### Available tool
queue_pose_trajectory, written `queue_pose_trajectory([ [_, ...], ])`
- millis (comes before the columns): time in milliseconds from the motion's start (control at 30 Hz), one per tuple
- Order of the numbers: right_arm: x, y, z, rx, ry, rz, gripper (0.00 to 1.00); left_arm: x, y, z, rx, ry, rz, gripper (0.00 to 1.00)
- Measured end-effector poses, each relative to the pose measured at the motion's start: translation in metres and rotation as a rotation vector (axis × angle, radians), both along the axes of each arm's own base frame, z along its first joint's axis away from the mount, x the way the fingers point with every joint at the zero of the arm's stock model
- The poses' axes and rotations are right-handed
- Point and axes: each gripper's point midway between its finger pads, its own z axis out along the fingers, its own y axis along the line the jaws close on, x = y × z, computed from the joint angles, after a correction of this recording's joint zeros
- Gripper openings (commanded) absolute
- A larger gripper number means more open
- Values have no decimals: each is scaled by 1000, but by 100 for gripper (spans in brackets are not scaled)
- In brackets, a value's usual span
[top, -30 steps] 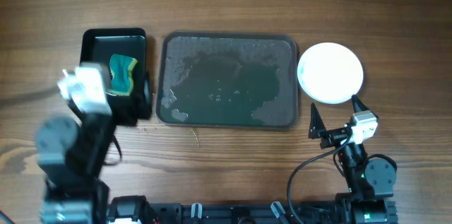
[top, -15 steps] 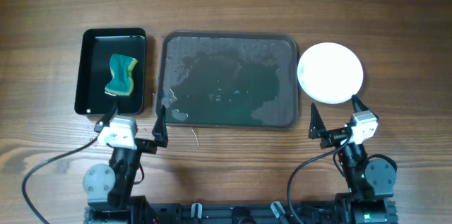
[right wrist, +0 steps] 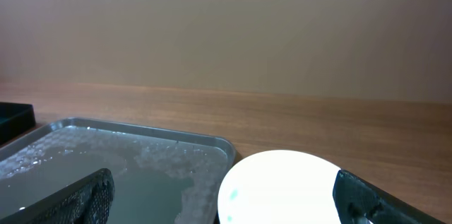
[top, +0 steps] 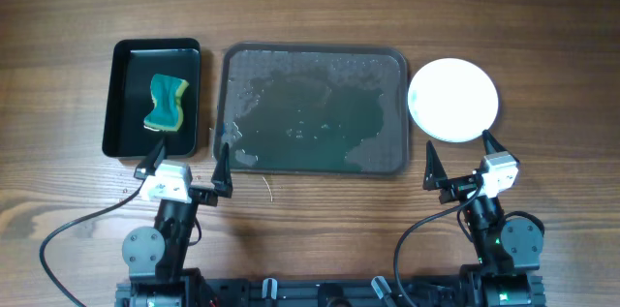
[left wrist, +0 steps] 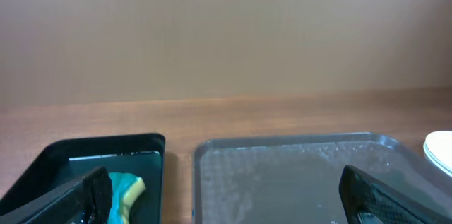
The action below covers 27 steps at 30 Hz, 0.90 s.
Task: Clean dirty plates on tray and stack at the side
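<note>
The large dark grey tray [top: 312, 108] lies in the middle of the table, wet and with no plate on it; it also shows in the left wrist view [left wrist: 296, 174] and the right wrist view [right wrist: 106, 160]. A white plate [top: 453, 100] lies on the table right of the tray, seen close in the right wrist view [right wrist: 282, 185] with small teal specks near its left edge. I cannot tell whether other plates lie under it. My left gripper [top: 184, 164] is open and empty near the table's front, below the tray's left corner. My right gripper [top: 461, 160] is open and empty just in front of the plate.
A smaller glossy black tray [top: 155, 97] stands left of the grey tray and holds a teal and yellow sponge [top: 167, 104], also in the left wrist view [left wrist: 127, 192]. Bare wood lies behind the trays and along the front.
The left arm has drawn back from over the black tray to the table's front, and in the last half second shifted slightly. The sponge stays in the black tray. The right arm has not moved.
</note>
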Motion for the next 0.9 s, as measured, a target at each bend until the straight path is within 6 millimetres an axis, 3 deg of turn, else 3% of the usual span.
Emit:
queue_pose_trajectory([
  [200, 0, 0, 0, 0, 0, 0, 100, 0, 0, -22, -3, 81, 0, 100],
  [900, 0, 0, 0, 0, 0, 0, 100, 0, 0, -22, -3, 80, 0, 100],
])
